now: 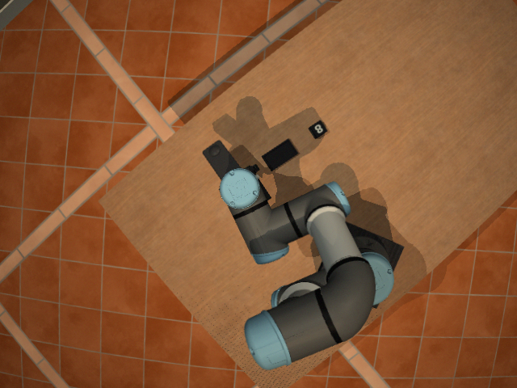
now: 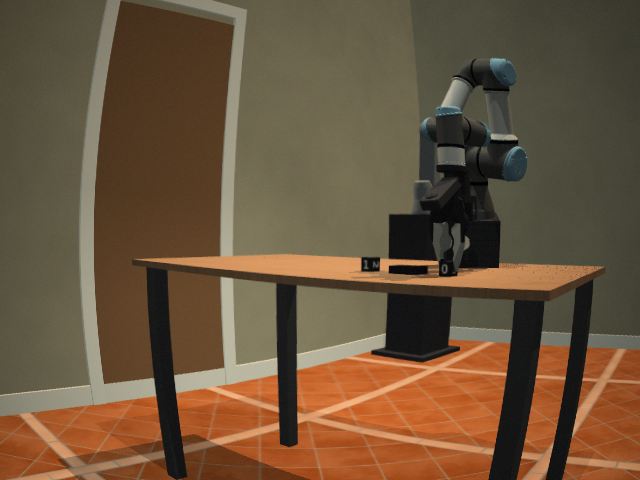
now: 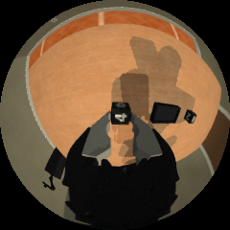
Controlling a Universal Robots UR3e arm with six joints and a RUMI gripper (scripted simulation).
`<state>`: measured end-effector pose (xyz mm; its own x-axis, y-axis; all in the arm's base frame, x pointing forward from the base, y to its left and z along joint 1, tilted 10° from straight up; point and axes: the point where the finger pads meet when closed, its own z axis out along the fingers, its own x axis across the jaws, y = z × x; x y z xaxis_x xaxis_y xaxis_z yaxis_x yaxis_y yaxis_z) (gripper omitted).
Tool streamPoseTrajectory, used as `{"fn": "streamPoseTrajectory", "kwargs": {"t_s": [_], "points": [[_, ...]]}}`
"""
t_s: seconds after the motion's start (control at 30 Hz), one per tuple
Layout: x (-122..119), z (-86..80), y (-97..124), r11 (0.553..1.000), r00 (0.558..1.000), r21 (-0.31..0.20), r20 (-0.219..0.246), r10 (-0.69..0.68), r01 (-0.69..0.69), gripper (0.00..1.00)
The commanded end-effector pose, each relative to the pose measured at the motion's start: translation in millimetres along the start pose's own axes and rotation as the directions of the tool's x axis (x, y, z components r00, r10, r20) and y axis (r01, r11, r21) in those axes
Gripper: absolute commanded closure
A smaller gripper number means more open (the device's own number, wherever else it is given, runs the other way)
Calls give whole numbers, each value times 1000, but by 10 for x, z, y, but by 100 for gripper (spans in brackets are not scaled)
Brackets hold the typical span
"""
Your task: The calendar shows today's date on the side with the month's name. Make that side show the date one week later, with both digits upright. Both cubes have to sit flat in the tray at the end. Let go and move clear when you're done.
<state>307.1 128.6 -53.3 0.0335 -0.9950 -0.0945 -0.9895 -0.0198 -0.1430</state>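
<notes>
The black tray (image 1: 279, 154) (image 2: 408, 269) (image 3: 165, 113) is empty. One black cube (image 2: 445, 268) (image 3: 120, 114) is at table level beside the tray; a 4 lying on its side shows in the wrist view, a 0 in the exterior view. My gripper (image 2: 448, 259) (image 3: 120, 112) points down and is shut on this cube, a fingertip at each side; the arm hides both in the top view. The other black cube (image 1: 317, 129) (image 2: 370, 264) (image 3: 190, 116) lies beyond the tray's other end, showing an 8 on top, with a 1 and a sideways 2 on its sides.
The tray lies between the two cubes on the wooden table (image 1: 401, 91) (image 2: 248, 264). The arm's wrist (image 1: 239, 188) hangs over the held cube. The table's edge runs past the gripper's dark side arm (image 1: 216, 156), with some table between them.
</notes>
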Motion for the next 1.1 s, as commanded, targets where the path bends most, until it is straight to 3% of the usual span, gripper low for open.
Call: {"fn": "streamPoseTrajectory", "kwargs": {"t_s": [0.0,0.6,1.07], "points": [[0,-4,-7,1000,1000,2,0,0,0,89],[0,-39,-8,1000,1000,2,0,0,0,89],[0,-329,-7,1000,1000,2,0,0,0,89]]}}
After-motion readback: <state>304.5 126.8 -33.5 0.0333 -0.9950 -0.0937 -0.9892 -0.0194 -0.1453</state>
